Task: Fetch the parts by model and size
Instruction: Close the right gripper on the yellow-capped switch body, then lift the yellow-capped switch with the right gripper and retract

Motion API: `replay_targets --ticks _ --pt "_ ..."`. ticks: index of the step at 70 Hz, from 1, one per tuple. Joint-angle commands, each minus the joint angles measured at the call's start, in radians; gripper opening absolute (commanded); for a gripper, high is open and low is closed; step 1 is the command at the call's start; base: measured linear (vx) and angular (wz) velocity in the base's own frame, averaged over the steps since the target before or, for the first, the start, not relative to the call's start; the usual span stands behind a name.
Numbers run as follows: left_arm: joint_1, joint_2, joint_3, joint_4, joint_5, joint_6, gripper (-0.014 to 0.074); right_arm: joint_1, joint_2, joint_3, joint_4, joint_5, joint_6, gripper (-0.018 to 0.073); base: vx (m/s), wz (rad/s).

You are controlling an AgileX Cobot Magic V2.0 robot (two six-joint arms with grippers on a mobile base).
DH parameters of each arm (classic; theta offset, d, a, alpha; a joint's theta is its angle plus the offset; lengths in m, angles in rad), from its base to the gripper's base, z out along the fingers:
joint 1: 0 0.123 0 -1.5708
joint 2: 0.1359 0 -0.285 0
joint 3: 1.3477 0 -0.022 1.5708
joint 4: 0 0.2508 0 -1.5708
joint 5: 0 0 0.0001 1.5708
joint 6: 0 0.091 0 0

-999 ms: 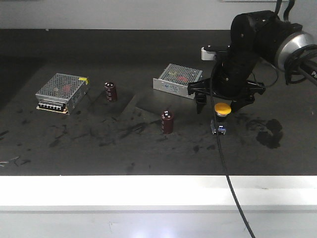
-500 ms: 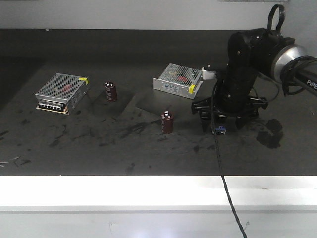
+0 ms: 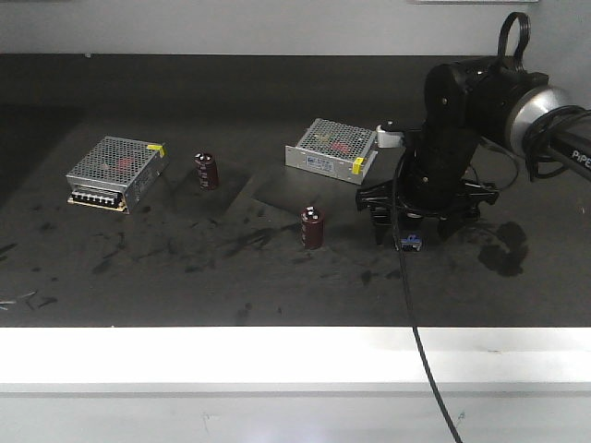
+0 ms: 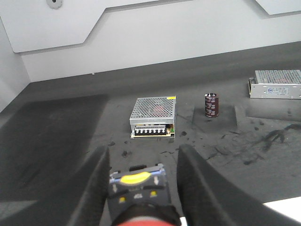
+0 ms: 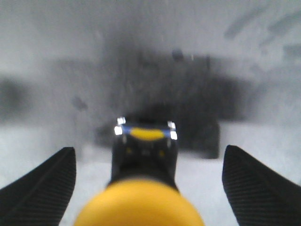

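In the left wrist view a red-capped push-button switch (image 4: 137,186) lies between the fingers of my left gripper (image 4: 144,149), which is shut on its black body. Its blue-grey base with a yellow label points away from the camera. My left gripper does not show in the front view. My right gripper (image 3: 411,231) is low over the yellow-capped switch (image 3: 409,243) on the dark table. In the right wrist view that switch (image 5: 143,155) stands upright between the wide-open fingers (image 5: 47,181), with a clear gap on each side. The arm hides its yellow cap in the front view.
Two metal-mesh power supply boxes (image 3: 115,173) (image 3: 332,150) lie on the table. One maroon capacitor (image 3: 207,171) stands beside the left box, another (image 3: 313,227) just left of my right gripper. The white table edge (image 3: 277,355) runs along the front.
My right gripper has come down from above the yellow-capped switch, so its fingers now straddle it. It has barely moved in the last half second.
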Motion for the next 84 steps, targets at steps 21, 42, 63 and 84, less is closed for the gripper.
replay_targets --ticks 21,42,63,84 --pt "0.002 0.012 -0.026 0.008 -0.077 0.000 -0.0008 -0.005 -0.060 -0.025 -0.008 -0.017 -0.001 0.0542 0.00 0.00" --pt "0.002 0.012 -0.026 0.007 -0.077 0.000 -0.0008 -0.004 -0.060 -0.025 -0.005 -0.047 0.002 0.0127 0.00 0.00" --pt "0.002 0.012 -0.026 0.007 -0.077 0.000 -0.0008 -0.003 -0.077 -0.023 -0.010 -0.049 -0.004 -0.0009 0.00 0.00" --pt "0.002 0.012 -0.026 0.007 -0.077 0.000 -0.0008 -0.003 -0.201 -0.022 -0.058 -0.065 -0.031 -0.0009 0.00 0.00"
